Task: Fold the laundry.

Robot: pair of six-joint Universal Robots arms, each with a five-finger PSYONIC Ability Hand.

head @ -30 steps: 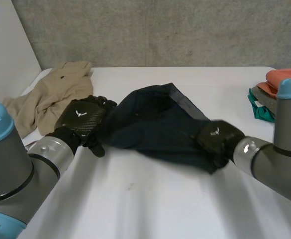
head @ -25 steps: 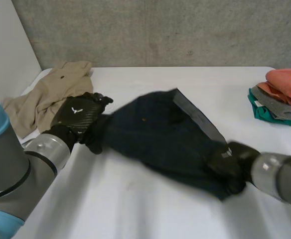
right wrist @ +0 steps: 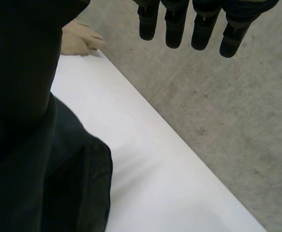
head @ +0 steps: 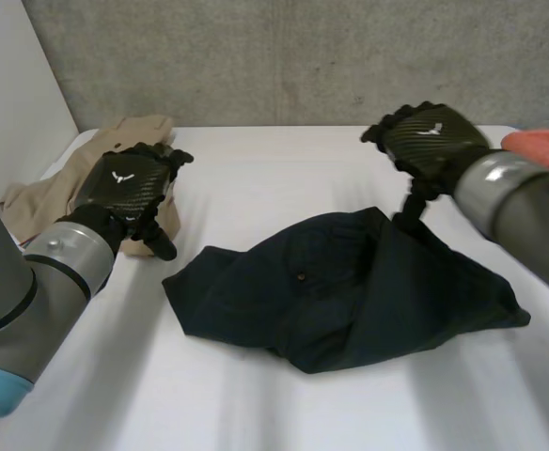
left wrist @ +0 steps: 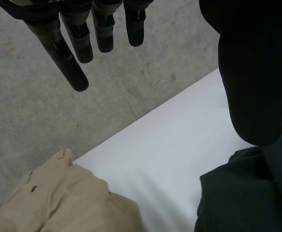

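Now that both hands are off it, the dark navy garment (head: 340,282) lies in a slack, crumpled heap on the white table (head: 274,160), from the middle toward the right side. Right hand (head: 431,139) hangs above the garment's far edge, fingers (right wrist: 172,29) straight and a little apart, nothing in them. Its thumb points down close to the cloth's highest fold; contact not clear. Left hand (head: 124,185) stands off to the garment's left with a strip of bare table between, fingers (left wrist: 78,43) straight and spread, empty, over the beige garment (head: 63,178) at the table's far left corner. Orange folded cloth (head: 536,144) shows just behind the right arm. Half a second ago the dark garment was stretched between the two hands, each clamped on one end. Since then it has dropped flat, the left hand has drawn back toward the beige garment, and the right hand has gone up toward the table's far side.
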